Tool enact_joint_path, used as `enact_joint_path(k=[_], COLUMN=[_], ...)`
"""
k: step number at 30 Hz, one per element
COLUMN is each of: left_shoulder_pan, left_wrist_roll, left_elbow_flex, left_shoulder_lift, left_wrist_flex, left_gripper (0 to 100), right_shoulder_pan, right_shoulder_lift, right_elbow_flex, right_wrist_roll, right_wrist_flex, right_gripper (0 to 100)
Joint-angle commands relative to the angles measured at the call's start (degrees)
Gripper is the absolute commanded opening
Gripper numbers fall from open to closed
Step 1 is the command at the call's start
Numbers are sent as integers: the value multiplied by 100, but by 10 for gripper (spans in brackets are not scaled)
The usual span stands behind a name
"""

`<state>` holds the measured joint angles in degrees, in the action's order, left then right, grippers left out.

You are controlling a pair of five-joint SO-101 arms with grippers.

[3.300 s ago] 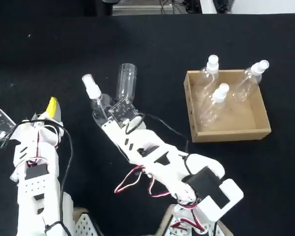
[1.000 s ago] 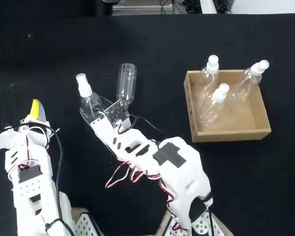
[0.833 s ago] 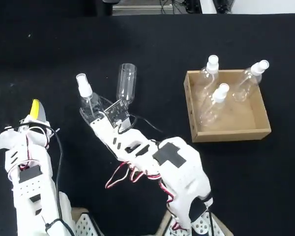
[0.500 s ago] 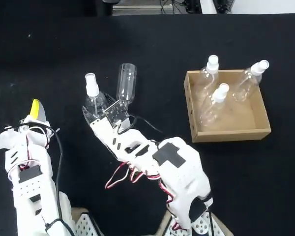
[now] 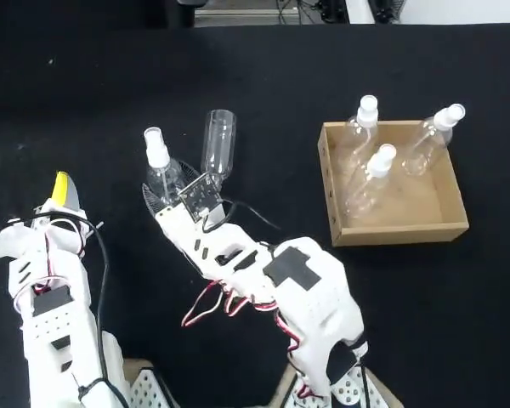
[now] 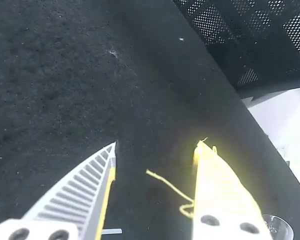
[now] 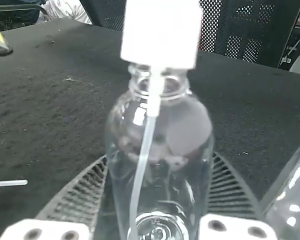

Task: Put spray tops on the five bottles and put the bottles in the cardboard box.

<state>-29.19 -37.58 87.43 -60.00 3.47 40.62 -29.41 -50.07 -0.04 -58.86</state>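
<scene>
Your right gripper [image 7: 160, 159] opening around the upright clear plastic spray-topped bottle [image 5: 161, 176], the brown cardboard box [image 5: 399, 231] well off to its right, your left gripper [image 6: 156, 146] spread empty.

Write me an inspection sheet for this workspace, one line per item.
Surface: black table, bare between the things.
Job's things: cardboard box holds three bottles, each with a spray top; fourth bottle is outside the box with a spray top over its neck; open bottle next to it has no top.
Clutter: thin white stick on the table.
Grippers: left gripper open, empty; right gripper has its fingers on either side of the fourth bottle.
Cables: red and white wires loop off the right arm; yellow thread at the left gripper.
Surroundings: mesh chair backs behind the table.
</scene>
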Motion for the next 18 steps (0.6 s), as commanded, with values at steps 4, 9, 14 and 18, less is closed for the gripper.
enact_joint_path(k=[4,9,14,18], left_shoulder_pan=[-48,-48,-48,-48], left_wrist_roll=[-35,-35,-35,-35], left_elbow_flex=[-321,-321,-321,-321], left_shoulder_lift=[-88,-88,-88,-88], left_wrist_flex=[-105,-123,-132,-132], left_gripper=[234,234,234,234], right_shoulder_pan=[88,97,97,132], right_shoulder_lift=[532,611,1235,1622], right_elbow_flex=[22,13,-277,-453], right_wrist_roll=[35,35,35,26], right_wrist_flex=[44,0,26,88], right_gripper=[325,325,325,325])
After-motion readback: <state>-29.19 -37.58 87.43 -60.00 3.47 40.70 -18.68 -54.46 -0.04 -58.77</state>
